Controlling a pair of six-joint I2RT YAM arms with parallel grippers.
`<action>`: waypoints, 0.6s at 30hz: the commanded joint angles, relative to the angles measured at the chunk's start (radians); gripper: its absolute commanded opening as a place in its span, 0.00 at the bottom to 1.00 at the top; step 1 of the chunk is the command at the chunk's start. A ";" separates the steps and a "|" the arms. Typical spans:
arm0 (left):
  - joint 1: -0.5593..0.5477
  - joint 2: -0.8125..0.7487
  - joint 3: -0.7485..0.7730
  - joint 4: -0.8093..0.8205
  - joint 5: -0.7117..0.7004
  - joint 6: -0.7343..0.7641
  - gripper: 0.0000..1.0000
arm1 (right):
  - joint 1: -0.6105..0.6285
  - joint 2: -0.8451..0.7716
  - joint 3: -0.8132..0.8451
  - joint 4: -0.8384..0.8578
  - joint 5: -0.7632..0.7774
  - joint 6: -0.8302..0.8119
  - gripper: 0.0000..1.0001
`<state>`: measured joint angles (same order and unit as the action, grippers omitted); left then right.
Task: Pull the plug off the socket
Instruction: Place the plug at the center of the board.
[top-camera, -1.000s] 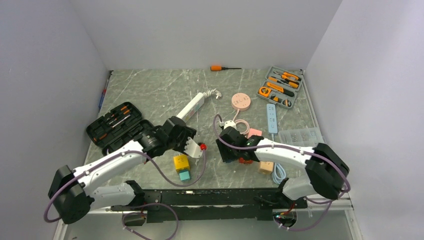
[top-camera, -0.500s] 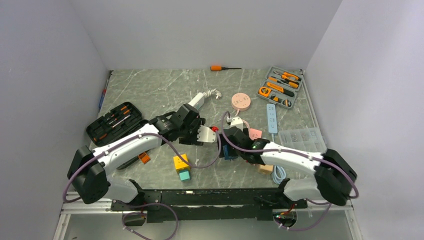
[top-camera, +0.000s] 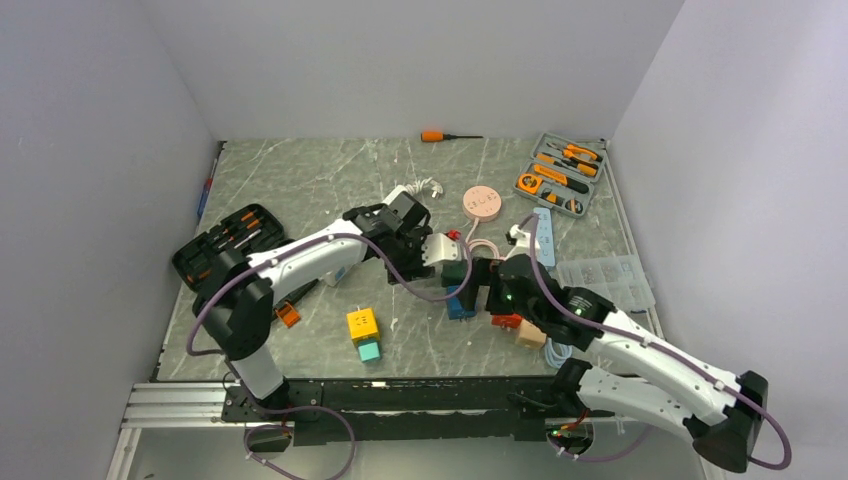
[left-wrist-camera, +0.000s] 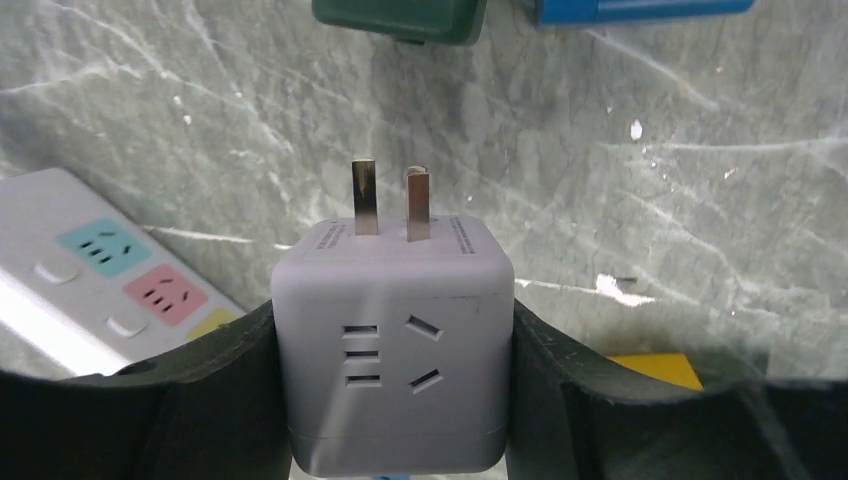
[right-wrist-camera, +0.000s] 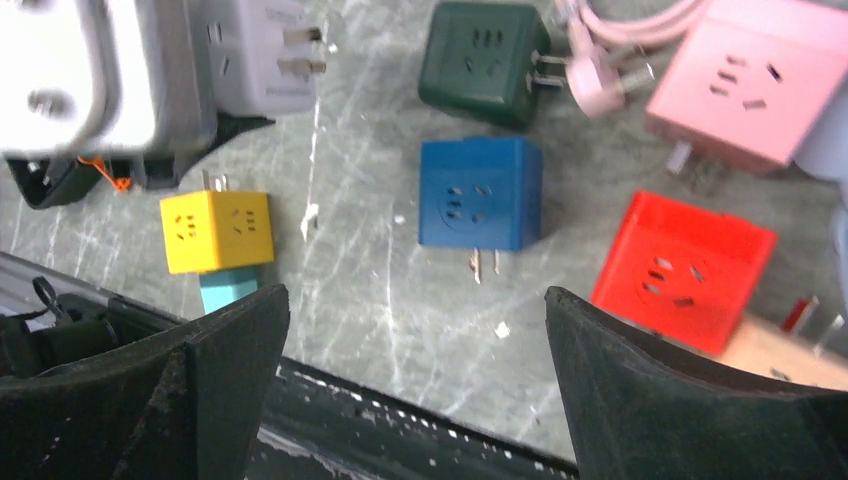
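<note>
Moved, left arm: it has swung from beside the yellow cube toward the middle of the tabletop, carrying its load along.
Moved, right arm: its jaws have gone from half closed to spread wide.
Left gripper: clamped on the white cube plug, one finger on each side face.
Right gripper: released and empty, hanging above the blue cube, with the dark green cube and the red cube nearby.
Plug now: held clear of the tabletop, both pins bare and pointing away from the wrist, nothing seated on them.
Power strip: lies off to one side, apart from the plug.
Meaning for task: the separation looks done, since the pins are free. Which cube served as the socket I cannot tell.
Left to do: probably only setting the plug down.
</note>
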<state>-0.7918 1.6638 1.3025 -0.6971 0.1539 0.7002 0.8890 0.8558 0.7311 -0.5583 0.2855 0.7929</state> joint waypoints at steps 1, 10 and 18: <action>-0.001 0.054 0.052 0.049 0.076 -0.085 0.00 | 0.009 -0.084 -0.002 -0.203 0.008 0.075 1.00; 0.022 0.213 0.179 0.043 0.104 -0.238 0.00 | 0.007 -0.146 0.020 -0.353 0.069 0.104 1.00; 0.021 0.353 0.254 0.049 0.092 -0.295 0.02 | 0.007 -0.234 0.004 -0.323 0.089 0.093 1.00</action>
<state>-0.7692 1.9697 1.5047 -0.6621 0.2249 0.4583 0.8917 0.6609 0.7254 -0.8890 0.3420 0.8833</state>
